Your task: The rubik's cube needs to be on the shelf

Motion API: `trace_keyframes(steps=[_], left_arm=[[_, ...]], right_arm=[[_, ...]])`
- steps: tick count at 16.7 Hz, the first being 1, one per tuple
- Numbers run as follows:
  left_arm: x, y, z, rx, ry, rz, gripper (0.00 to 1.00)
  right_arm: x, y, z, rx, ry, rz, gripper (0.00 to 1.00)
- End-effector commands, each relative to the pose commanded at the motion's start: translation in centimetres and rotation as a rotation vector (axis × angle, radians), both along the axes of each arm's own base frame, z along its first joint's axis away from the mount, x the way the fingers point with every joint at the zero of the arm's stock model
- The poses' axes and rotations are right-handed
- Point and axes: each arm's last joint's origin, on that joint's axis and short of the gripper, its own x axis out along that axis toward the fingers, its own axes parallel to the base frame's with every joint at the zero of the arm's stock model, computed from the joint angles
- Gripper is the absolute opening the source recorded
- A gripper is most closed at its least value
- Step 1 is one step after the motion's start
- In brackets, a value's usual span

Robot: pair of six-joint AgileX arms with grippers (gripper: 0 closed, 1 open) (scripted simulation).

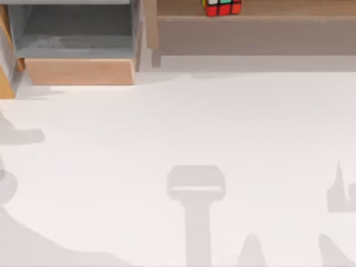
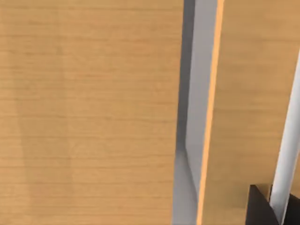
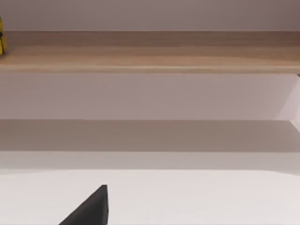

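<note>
The rubik's cube [image 1: 221, 7] rests on the shelf [image 1: 289, 9], the long light-wood board at the back right, near the wooden side post [image 1: 150, 25]. Its red, green and white squares face forward, and nothing touches it. In the right wrist view the shelf [image 3: 154, 51] runs across the picture, with a yellow sliver of the cube [image 3: 2, 42] at the picture's edge. A dark part of my right gripper [image 3: 91, 211] hangs over the white table, well short of the shelf. A dark part of my left gripper [image 2: 260, 208] sits close to light-wood panels.
A grey-lined boxy compartment [image 1: 72, 33] with a light wood front [image 1: 78, 71] stands at the back left. The white table [image 1: 178, 144] stretches in front of the furniture, crossed by grey arm shadows along its near edge and left side.
</note>
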Motion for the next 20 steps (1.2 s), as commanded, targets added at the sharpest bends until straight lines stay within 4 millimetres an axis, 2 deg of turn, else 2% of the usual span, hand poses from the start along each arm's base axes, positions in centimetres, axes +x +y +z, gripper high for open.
trace_keyframes(steps=[2,8,15,20], left_arm=[[1.1,-0.3,-0.2,-0.005,0.010,-0.002,0.00],[1.4,-0.1,-0.5,-0.014,0.022,0.007,0.00],[7.1,-0.2,-0.2,-0.005,0.009,0.002,0.00],[7.4,-0.3,-0.3,-0.011,0.015,0.002,0.00]], right_arm=[[0.0,0.0,0.0,0.000,0.000,0.000,1.00],[0.0,0.0,0.0,0.000,0.000,0.000,1.00],[0.0,0.0,0.0,0.000,0.000,0.000,1.00],[0.0,0.0,0.0,0.000,0.000,0.000,1.00]])
